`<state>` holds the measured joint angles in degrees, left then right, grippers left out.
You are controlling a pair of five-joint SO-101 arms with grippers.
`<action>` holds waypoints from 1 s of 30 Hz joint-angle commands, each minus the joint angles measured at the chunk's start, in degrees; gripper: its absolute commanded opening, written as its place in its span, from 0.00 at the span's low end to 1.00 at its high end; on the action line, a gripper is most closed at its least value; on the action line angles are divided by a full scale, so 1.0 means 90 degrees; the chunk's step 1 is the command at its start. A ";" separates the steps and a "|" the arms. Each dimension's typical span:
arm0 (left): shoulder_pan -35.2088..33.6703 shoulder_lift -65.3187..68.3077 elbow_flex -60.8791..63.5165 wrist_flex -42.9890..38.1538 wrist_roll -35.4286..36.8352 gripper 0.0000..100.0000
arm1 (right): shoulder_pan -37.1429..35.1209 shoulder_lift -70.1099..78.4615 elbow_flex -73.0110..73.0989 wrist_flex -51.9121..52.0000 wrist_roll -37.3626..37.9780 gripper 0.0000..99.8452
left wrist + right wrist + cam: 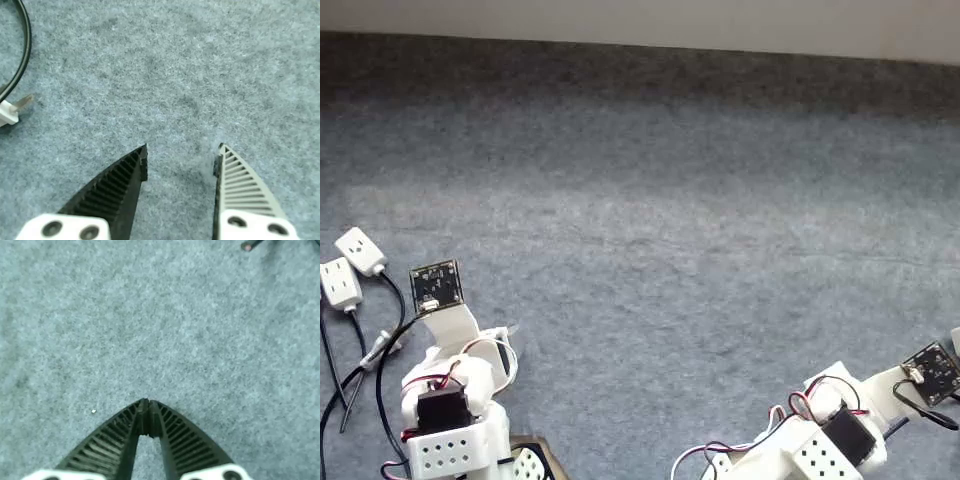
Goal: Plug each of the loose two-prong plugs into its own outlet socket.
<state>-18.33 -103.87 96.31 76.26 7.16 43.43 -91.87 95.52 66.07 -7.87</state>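
1. My left claw [182,160], open and empty, hangs near the table's [670,220] left edge; a white plug [7,114] lies off its black finger [120,190].
2. Two sockets [360,250] sit there too; my right claw [147,412], closed on nothing, is well apart.

I work on a grey-blue carpet [670,200], short and fuzzy, mottled with lighter and darker flecks. Along its far edge runs a pale strip [720,25], plain and off-white; I cannot tell whether that is wall or bare board. The light falls softly and evenly, brighter in a broad band across the middle of the carpet and dimmer toward the far edge. One tiny white speck [93,411] lies on the nap.
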 commanded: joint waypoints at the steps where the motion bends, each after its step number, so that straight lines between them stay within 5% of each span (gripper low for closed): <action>1: -0.0015 -0.0034 0.0083 0.0020 0.0029 0.23 | -0.0034 -0.0034 0.0581 0.0024 -0.0020 0.01; 25: -0.0015 -0.0034 0.0083 0.0020 0.0029 0.23 | -0.0181 -0.0034 0.0571 -0.0054 -0.0029 0.01; 30: -0.0015 -0.0034 0.0083 0.0020 0.0029 0.23 | 0.0288 -0.0034 0.0523 -0.1226 -0.0049 0.01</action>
<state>-18.33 -103.87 96.31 76.26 7.16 43.34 -91.87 95.52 61.93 -7.87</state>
